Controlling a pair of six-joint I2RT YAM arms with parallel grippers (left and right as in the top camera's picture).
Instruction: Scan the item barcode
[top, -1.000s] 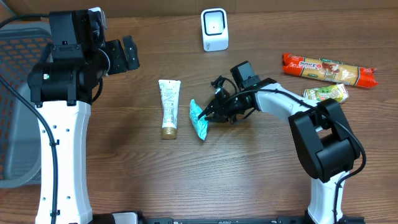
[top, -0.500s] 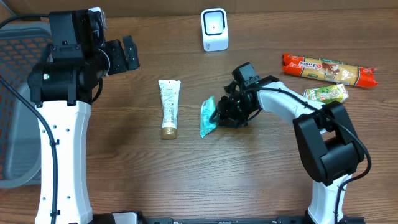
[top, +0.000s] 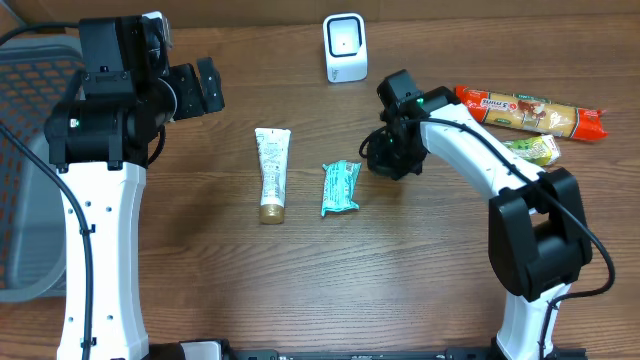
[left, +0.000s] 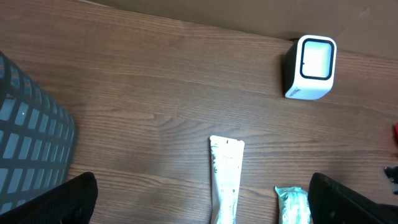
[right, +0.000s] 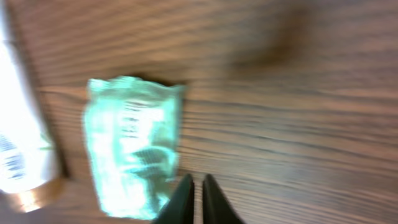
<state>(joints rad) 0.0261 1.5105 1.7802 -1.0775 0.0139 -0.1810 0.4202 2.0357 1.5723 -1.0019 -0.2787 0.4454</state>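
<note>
**A:** What do you see from the top?

**B:** Your green packet (top: 340, 187) lies flat on the table (top: 400, 290), in the middle, just right of the white tube (top: 271, 174). The scanner (top: 345, 47) stands at the top middle, well apart from the packet. Your right gripper (top: 382, 162) is just right of the packet, pinched tight with nothing in it. Your left gripper (top: 200, 88) is at the upper left, spread wide and empty. An orange pack (top: 530, 110) and a small green pack (top: 528, 150) lie at the upper right. A basket (top: 25, 230) sits at the left edge.

**A:** And the left wrist?

**B:** You see its two fingers (left: 56, 199) far apart in the bottom corners. The scanner is at the upper right. The tube is at the bottom middle, with the packet's end just right of it. The basket is at the left.

**A:** And the right wrist?

**B:** It is blurry. The two tips are pressed together at the bottom middle. The packet lies at the left, close by the tips, and you cannot tell if they touch. The tube peeks in at the left edge.
</note>
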